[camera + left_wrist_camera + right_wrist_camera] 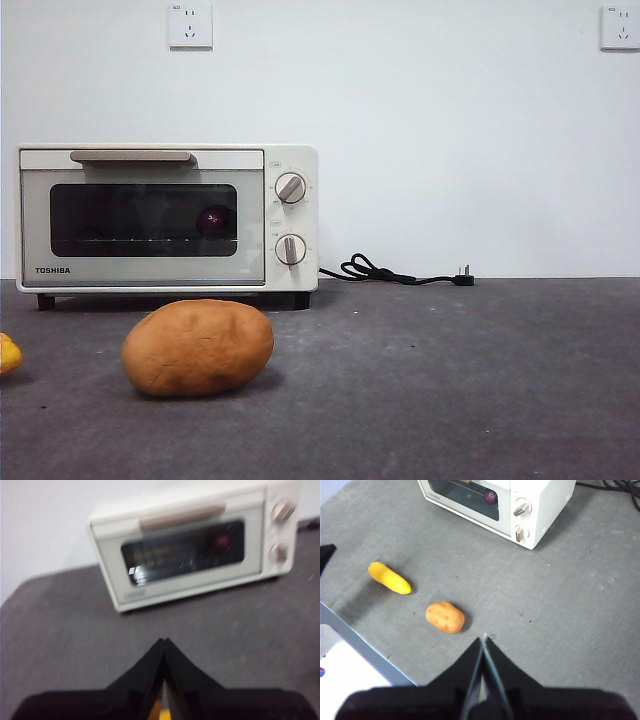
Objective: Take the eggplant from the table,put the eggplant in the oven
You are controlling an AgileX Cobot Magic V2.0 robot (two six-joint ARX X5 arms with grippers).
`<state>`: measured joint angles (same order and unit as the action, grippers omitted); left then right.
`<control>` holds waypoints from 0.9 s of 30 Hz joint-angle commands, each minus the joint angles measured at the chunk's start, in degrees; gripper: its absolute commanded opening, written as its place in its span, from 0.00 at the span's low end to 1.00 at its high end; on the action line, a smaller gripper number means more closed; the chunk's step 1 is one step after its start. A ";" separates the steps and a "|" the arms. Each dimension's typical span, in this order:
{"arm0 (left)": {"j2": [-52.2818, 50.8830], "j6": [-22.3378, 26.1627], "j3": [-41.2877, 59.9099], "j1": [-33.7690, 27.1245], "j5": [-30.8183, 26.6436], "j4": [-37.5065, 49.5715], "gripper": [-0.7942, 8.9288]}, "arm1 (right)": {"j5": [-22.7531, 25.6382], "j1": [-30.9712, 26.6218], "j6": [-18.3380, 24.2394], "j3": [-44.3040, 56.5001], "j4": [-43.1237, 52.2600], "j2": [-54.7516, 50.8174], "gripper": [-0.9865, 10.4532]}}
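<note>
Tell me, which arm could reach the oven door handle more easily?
Probably the left. The left gripper faces the oven head-on with the handle near, while the right gripper sits farther back, past the potato. The oven is shut, with the eggplant inside.

The eggplant (213,221) behind the oven (167,218) glass only shows as a dark purple blob. The yellow thing (9,353) is cut off at the front view's edge, and the left wrist view is all blurry.

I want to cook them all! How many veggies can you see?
3: the potato and a yellow one on the table, and the eggplant inside the oven. More may be hidden.
</note>
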<state>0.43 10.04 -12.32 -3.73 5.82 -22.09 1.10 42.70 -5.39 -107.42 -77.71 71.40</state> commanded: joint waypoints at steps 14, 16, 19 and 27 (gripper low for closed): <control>-0.20 -6.93 8.61 -0.11 -4.33 1.90 0.08 | 0.09 0.04 -0.46 0.00 -1.05 0.35 0.09; -0.17 -7.08 8.59 -0.13 -4.07 1.92 0.08 | 0.48 0.04 -0.44 0.00 -1.05 0.35 0.09; 0.07 -7.08 8.59 -0.15 -3.98 1.92 0.08 | 0.94 0.04 -0.44 0.00 -1.05 0.37 0.09; 0.35 -7.08 8.59 -0.15 -3.93 1.90 0.08 | 1.49 0.04 -0.44 0.00 -1.05 0.37 0.09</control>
<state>0.78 3.38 -4.25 -3.73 1.74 -20.80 2.57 42.70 -5.39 -107.42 -77.73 71.55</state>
